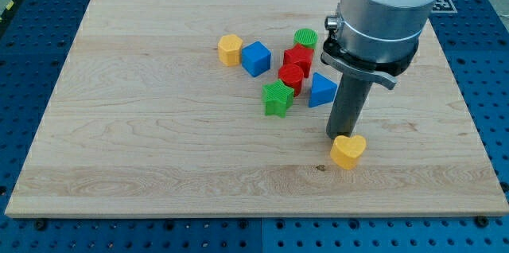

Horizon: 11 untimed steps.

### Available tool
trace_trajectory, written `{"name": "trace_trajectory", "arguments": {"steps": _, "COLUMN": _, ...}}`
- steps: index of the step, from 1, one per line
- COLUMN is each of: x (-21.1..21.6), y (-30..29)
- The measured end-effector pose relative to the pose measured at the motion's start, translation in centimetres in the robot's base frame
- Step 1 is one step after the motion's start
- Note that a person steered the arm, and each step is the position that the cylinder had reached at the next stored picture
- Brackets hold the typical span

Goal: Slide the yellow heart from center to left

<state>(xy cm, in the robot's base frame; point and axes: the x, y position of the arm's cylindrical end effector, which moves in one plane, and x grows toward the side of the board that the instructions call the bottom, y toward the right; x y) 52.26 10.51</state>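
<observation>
The yellow heart (348,151) sits on the wooden board (143,126) toward the view's right, nearer the bottom edge than the top, so by my reckoning the slide to the left has hardly begun; about two thirds of the width of the board lies between it and the left edge. The arm's tip (343,136) stands just behind the heart, on its upper side, touching it or very nearly so; I cannot tell which. There is no pincer here to spread or pinch, only the bare rod.

Up from the heart, a cluster lies around the board's middle: a blue triangle (321,91), a green star (277,99), a red cylinder (291,77), a red block (298,57) of unclear shape, and a green cylinder (305,39). Further left sit a blue cube (256,58) and a yellow hexagon (230,49).

To push left, the rod likely needs to get round to the heart's right side, and a path along the bottom edge looks free of the cluster.
</observation>
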Motion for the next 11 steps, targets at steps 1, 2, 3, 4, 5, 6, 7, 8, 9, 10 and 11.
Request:
{"name": "trace_trajectory", "arguments": {"steps": 1, "x": 0.0, "y": 1.7}}
{"name": "trace_trajectory", "arguments": {"steps": 2, "x": 0.8, "y": 6.7}}
{"name": "trace_trajectory", "arguments": {"steps": 3, "x": 2.7, "y": 6.2}}
{"name": "trace_trajectory", "arguments": {"steps": 4, "x": 2.7, "y": 1.6}}
{"name": "trace_trajectory", "arguments": {"steps": 5, "x": 2.5, "y": -1.4}}
{"name": "trace_trajectory", "arguments": {"steps": 6, "x": 2.5, "y": -4.3}}
{"name": "trace_trajectory", "arguments": {"steps": 7, "x": 3.4, "y": -2.8}}
{"name": "trace_trajectory", "arguments": {"steps": 8, "x": 4.4, "y": -3.4}}
{"name": "trace_trajectory", "arguments": {"steps": 9, "x": 4.7, "y": -7.3}}
{"name": "trace_trajectory", "arguments": {"steps": 10, "x": 4.7, "y": -9.4}}
{"name": "trace_trajectory", "arguments": {"steps": 11, "x": 4.7, "y": -12.9}}
